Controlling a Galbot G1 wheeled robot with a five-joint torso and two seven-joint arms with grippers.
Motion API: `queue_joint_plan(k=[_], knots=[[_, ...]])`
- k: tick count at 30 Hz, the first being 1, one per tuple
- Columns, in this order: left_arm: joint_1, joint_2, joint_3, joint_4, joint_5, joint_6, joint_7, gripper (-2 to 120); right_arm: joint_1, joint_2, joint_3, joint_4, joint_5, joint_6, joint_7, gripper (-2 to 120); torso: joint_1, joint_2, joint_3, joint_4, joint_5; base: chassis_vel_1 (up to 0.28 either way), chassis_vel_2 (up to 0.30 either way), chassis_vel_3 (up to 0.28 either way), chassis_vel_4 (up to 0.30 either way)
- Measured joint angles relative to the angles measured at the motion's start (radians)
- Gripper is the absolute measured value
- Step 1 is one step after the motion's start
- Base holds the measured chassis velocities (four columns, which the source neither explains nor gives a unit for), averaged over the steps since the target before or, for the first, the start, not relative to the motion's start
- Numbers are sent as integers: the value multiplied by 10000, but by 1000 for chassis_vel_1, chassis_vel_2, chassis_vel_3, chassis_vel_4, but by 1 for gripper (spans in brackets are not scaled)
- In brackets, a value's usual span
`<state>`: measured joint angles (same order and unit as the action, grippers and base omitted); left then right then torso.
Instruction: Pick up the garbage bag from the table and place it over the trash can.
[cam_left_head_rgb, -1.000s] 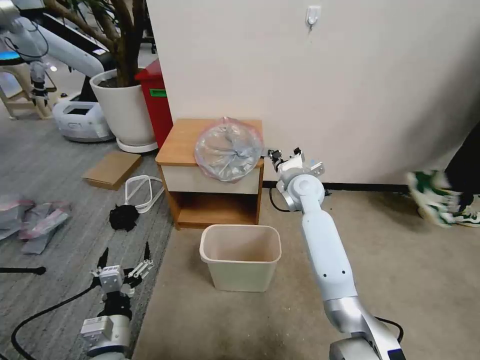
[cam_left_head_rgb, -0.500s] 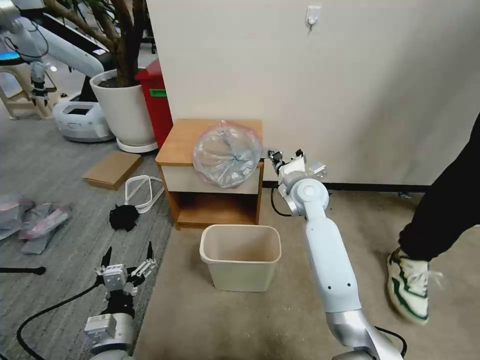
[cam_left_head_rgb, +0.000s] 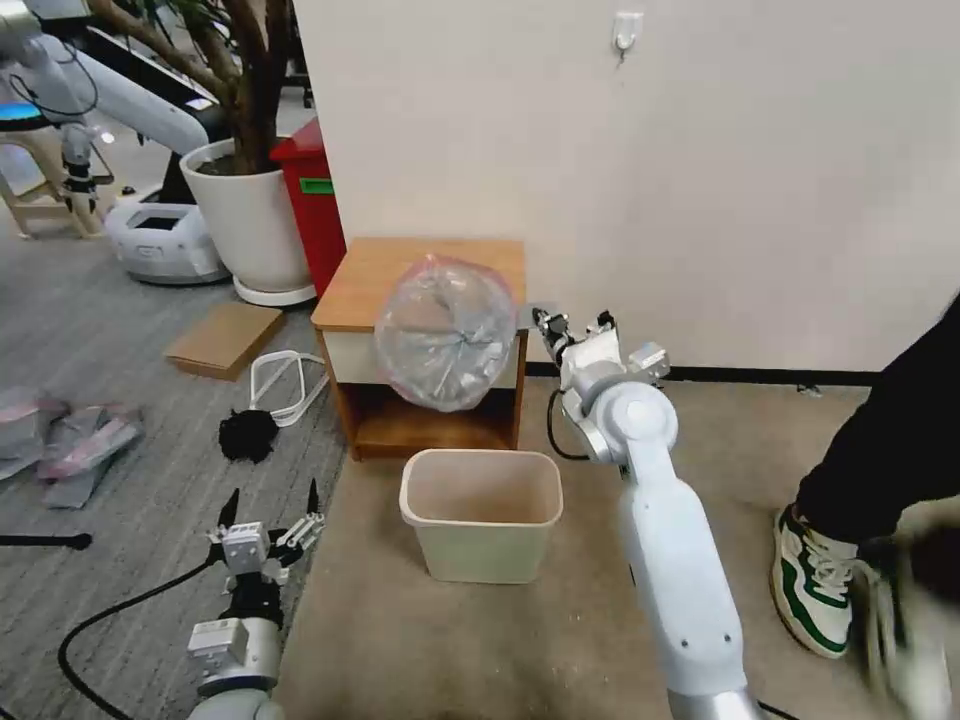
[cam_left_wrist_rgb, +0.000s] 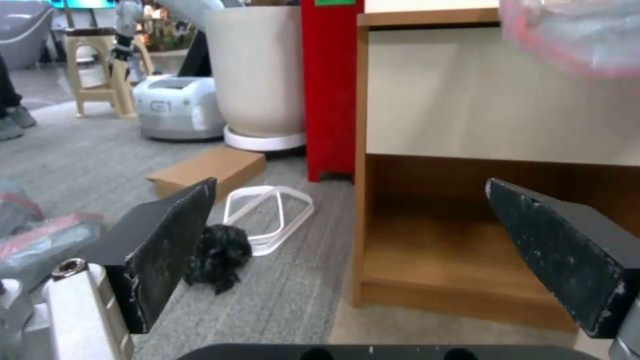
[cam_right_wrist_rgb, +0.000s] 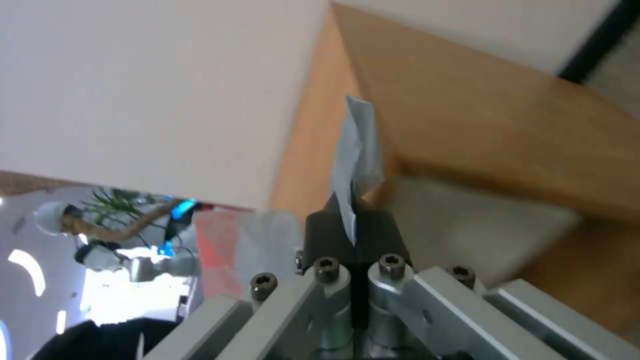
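Pinching the bag (cam_left_head_rgb: 444, 332) by its edge, the right end effector (cam_left_head_rgb: 545, 322) holds it above the bin (cam_left_head_rgb: 481, 515); left end effector (cam_left_head_rgb: 268, 506) gapes beside the bin.

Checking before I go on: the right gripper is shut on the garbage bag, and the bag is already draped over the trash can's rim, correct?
Not quite. The right gripper is shut on the garbage bag, but the bag hangs in front of the table, above the trash can and not touching it. The head view shows this.
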<state>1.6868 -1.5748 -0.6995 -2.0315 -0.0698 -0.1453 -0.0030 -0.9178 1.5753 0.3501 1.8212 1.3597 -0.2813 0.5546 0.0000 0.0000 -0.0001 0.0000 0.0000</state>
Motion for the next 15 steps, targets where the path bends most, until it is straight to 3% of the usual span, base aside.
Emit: queue_joint_plan(k=[7, 15], knots=[[-59, 0, 16, 2, 7, 0, 2, 100, -2414, -405, -814, 1628, -76, -182, 160, 0, 0, 0, -1, -2, -1, 0, 0, 0, 0], [-37, -133, 131, -9, 56, -8, 3, 100, -3538, -134, -1708, 1766, -1007, -63, 172, 0, -1, 1, 0, 1, -1, 0, 0, 0, 0]])
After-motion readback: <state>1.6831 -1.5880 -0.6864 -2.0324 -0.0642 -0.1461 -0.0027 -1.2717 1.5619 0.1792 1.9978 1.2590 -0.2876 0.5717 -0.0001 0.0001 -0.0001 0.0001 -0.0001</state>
